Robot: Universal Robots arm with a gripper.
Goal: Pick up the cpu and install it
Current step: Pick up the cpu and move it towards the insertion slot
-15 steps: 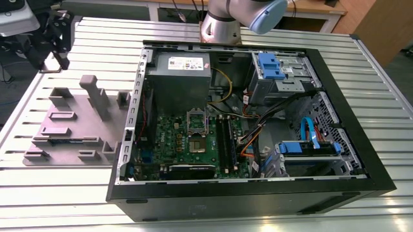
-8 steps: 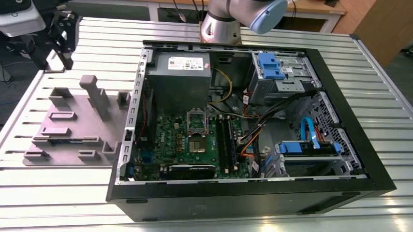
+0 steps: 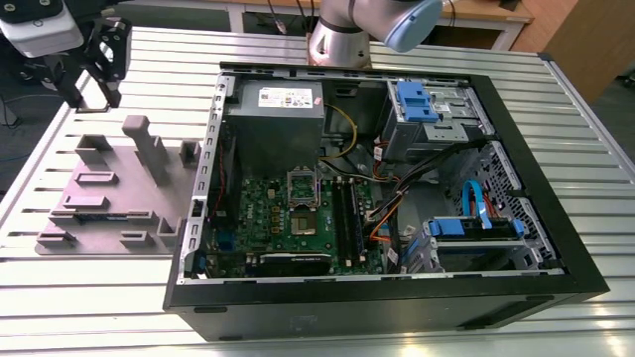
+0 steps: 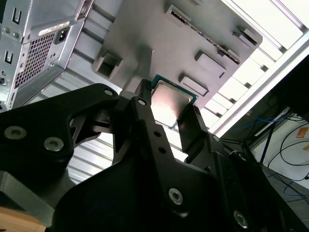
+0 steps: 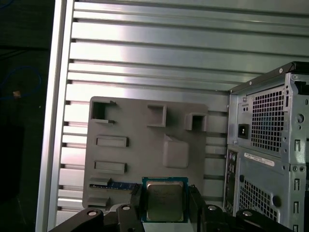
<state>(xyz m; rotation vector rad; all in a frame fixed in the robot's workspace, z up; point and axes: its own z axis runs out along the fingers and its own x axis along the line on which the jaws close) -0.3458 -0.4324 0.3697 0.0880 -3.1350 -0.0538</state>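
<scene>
One black two-finger gripper (image 3: 91,85) hangs over far part of slatted metal table (image 3: 89,297), at exterior view's left. Clenched on cpu (image 5: 164,200), small flat square chip, dull silver top, green rim, pinched by opposite edges in both wrist views. Chip seems lifted clear of grey moulded parts tray (image 3: 109,201). Square metal-framed socket (image 3: 302,186) on green motherboard (image 3: 260,216) inside open black computer case (image 3: 397,297) lies well apart, toward exterior view's right and nearer. Install not yet done.

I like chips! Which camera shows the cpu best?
The first wrist view: the cpu faces it flat, top plain. The second wrist view sees it slanted, partly behind a finger. Exterior view: too small to tell.
</scene>
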